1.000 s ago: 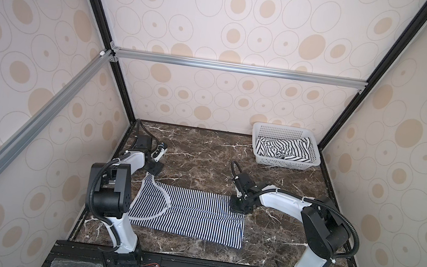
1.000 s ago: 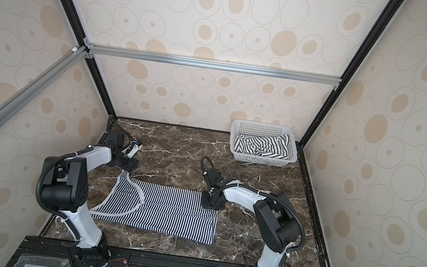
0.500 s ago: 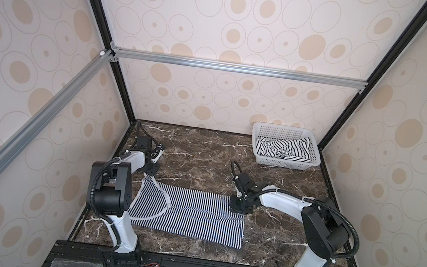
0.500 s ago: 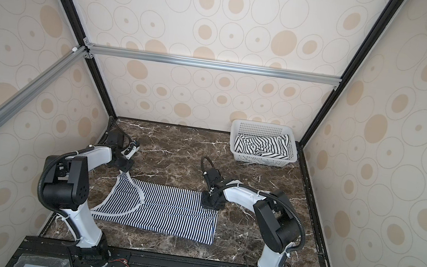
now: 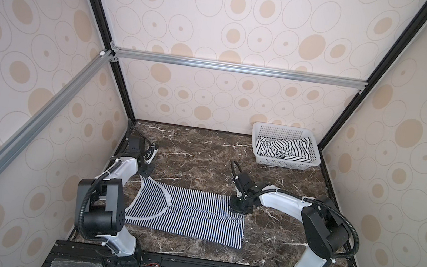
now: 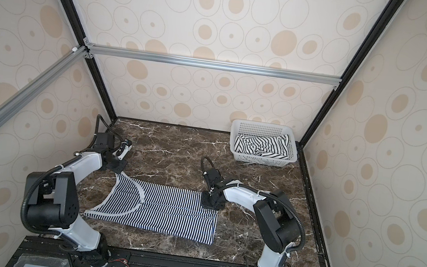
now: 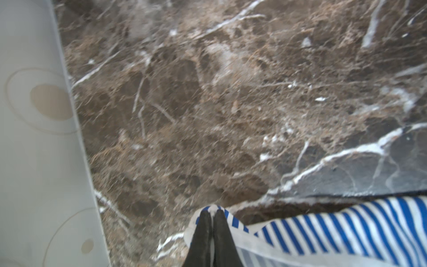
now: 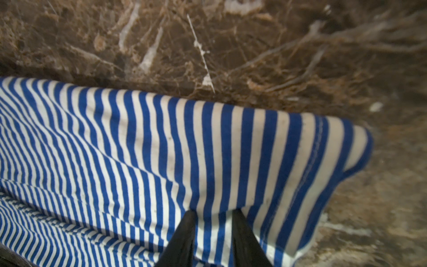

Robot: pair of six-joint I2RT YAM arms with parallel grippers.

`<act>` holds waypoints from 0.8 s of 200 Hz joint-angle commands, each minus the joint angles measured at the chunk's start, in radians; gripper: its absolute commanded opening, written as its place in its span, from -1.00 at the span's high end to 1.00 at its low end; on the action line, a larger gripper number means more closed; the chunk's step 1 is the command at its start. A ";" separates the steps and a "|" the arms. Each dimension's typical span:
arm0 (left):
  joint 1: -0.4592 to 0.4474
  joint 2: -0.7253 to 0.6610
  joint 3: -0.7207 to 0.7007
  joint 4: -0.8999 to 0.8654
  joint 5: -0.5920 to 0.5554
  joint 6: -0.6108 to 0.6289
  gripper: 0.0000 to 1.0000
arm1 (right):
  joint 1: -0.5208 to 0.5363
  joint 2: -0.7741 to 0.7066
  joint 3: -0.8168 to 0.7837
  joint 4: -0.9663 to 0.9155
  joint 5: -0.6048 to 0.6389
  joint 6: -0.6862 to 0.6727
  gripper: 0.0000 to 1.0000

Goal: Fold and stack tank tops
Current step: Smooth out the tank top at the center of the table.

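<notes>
- Found the left gripper (image 5: 143, 174) changed from a second before: further left and nearer the front now, still pinched tight on the far strap (image 5: 143, 184) of the narrow-striped tank top (image 5: 186, 215).
- Confirmed this in the left wrist view: black fingers (image 7: 203, 231) pressed together, with the strap's white-edged tip poking out past them.
- Saw no such change at the right gripper (image 5: 237, 204): same spot as before, jaws narrow and clamped on the top's hem corner.
- Checked the right wrist view: a pinch of striped cloth (image 8: 161, 150) caught between the two fingers (image 8: 182, 238), and the corner raised a little off the marble tabletop (image 5: 197, 160).
- Found the top's hem end lying where it lay earlier, the strap end drawn left and a little toward the front.
- Placed it toward 6 o'clock on the tabletop in both top views, stretched from 9 to 3 o'clock: straps and scooped white-trimmed neckline at 9, straight hem at 3.
- Noted dense stripes running across its length, dark-and-white from above, blue-and-white in the wrist views; mostly flat, with a long crease along its length.
- Gripped at its 10 o'clock and 2 o'clock corners.
- Saw the wide-striped tank top (image 5: 283, 149) crumpled inside the white basket (image 5: 283, 164) in the 1 o'clock corner, well apart from both grippers and unchanged.
</notes>
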 commanded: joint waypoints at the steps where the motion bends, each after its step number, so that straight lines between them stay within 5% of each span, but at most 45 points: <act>1: 0.054 -0.060 -0.039 0.011 0.056 0.041 0.87 | 0.007 0.004 -0.035 -0.013 0.026 0.012 0.40; 108: 0.133 -0.171 -0.249 0.165 0.114 0.042 0.67 | 0.007 -0.024 -0.059 -0.036 0.034 0.001 0.40; 160: 0.144 -0.110 -0.291 0.340 -0.096 0.003 0.68 | 0.006 -0.051 -0.059 -0.045 0.036 -0.014 0.39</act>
